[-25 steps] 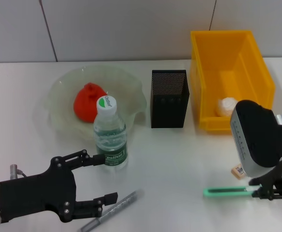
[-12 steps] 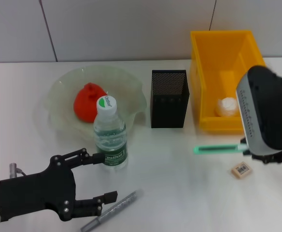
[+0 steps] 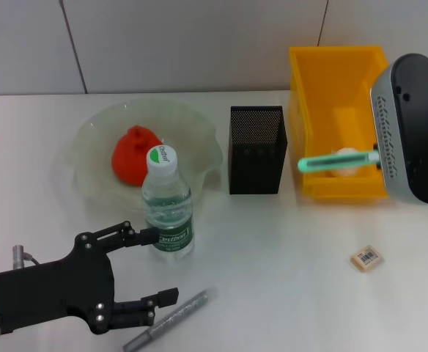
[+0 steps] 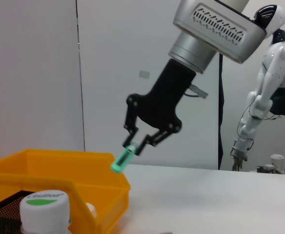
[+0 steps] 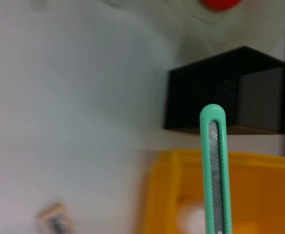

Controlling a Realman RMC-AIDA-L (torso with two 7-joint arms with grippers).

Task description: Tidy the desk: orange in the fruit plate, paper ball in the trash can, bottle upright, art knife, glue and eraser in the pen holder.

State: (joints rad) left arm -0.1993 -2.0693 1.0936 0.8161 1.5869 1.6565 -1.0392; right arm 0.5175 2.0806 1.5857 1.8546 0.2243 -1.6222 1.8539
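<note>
Green knife [image 3: 336, 161]: light, stiff, thin; pinched at one end by right gripper [image 4: 143, 143], jaws closed on it, raised over yellow bin [image 3: 313, 88], holder [image 3: 256, 149] beyond tip.
Left gripper [image 3: 157, 268]: fingers spread, holding nothing, bottle [image 3: 167, 203] just ahead.

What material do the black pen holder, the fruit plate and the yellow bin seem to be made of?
The pen holder looks like matte black metal mesh: fine perforations show in its walls. The fruit plate seems to be translucent glass or plastic; the table shows faintly through its wavy rim. The yellow bin looks like moulded plastic, with smooth, slightly glossy walls.
</note>
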